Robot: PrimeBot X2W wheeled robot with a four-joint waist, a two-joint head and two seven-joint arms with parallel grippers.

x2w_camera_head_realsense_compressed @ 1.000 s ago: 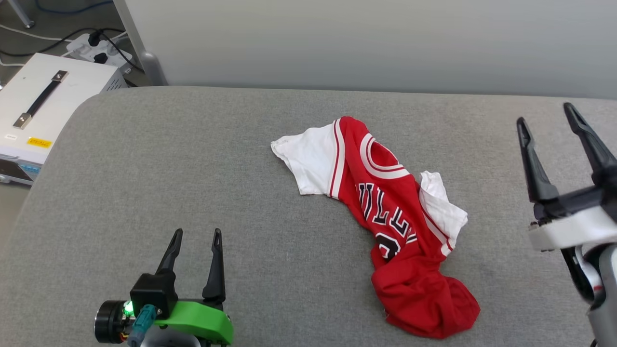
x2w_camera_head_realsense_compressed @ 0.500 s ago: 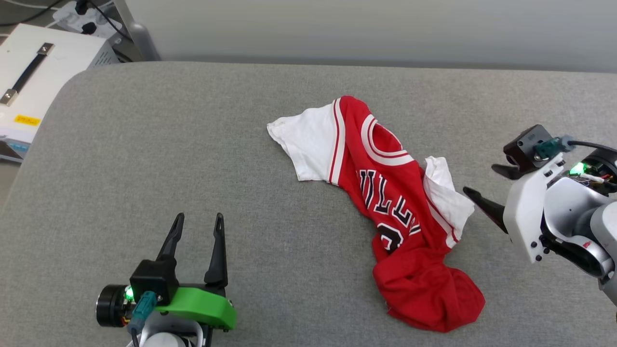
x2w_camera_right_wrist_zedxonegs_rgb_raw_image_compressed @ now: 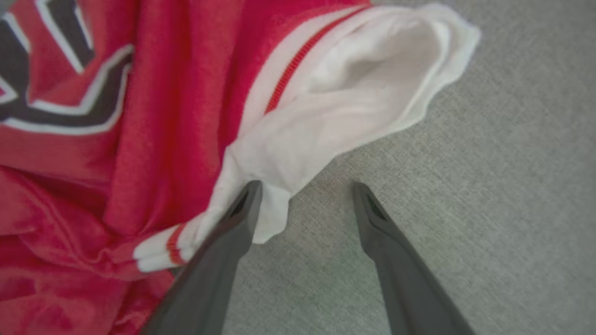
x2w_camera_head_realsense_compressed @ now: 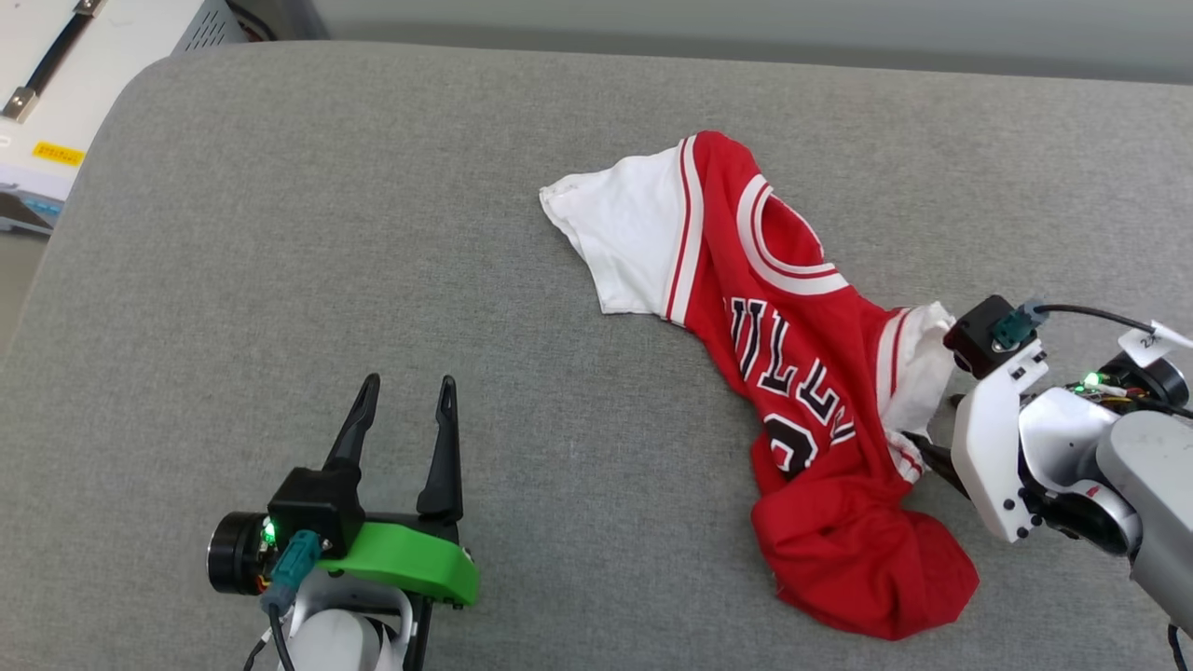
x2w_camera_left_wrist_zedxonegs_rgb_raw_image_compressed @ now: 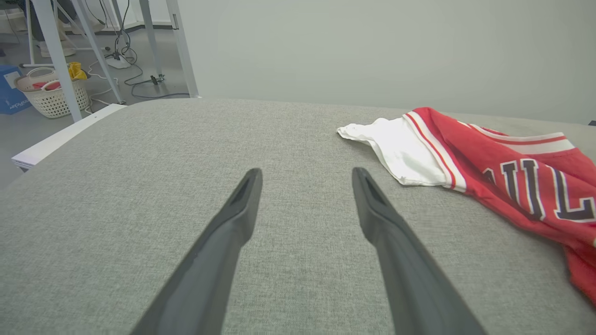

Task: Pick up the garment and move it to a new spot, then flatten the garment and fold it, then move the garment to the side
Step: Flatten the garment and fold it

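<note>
The garment (x2w_camera_head_realsense_compressed: 792, 373) lies crumpled on the grey padded surface (x2w_camera_head_realsense_compressed: 280, 233), right of centre: red, with white sleeves and black letters. My right gripper (x2w_camera_head_realsense_compressed: 932, 424) points left at its right sleeve, low over the surface. In the right wrist view that gripper (x2w_camera_right_wrist_zedxonegs_rgb_raw_image_compressed: 306, 186) is open; one finger (x2w_camera_right_wrist_zedxonegs_rgb_raw_image_compressed: 223, 242) overlaps the white sleeve's (x2w_camera_right_wrist_zedxonegs_rgb_raw_image_compressed: 354, 88) lower edge and the other stands over bare grey cloth. Nothing is gripped. My left gripper (x2w_camera_head_realsense_compressed: 410, 384) stands open at the lower left, well apart from the garment (x2w_camera_left_wrist_zedxonegs_rgb_raw_image_compressed: 503, 163). Between the left gripper's (x2w_camera_left_wrist_zedxonegs_rgb_raw_image_compressed: 306, 172) fingers there is only grey surface.
A white box with a black handle (x2w_camera_head_realsense_compressed: 56, 84) sits beyond the surface's far left corner. Metal legs (x2w_camera_left_wrist_zedxonegs_rgb_raw_image_compressed: 181, 51), cables and a laundry basket (x2w_camera_left_wrist_zedxonegs_rgb_raw_image_compressed: 51, 95) stand on the floor past that edge. A pale wall runs behind.
The head camera has tilted down. My right gripper swung from upright at the far right down to the garment's right sleeve, staying open. The left gripper has barely moved, and only the garment's right sleeve has shifted.
</note>
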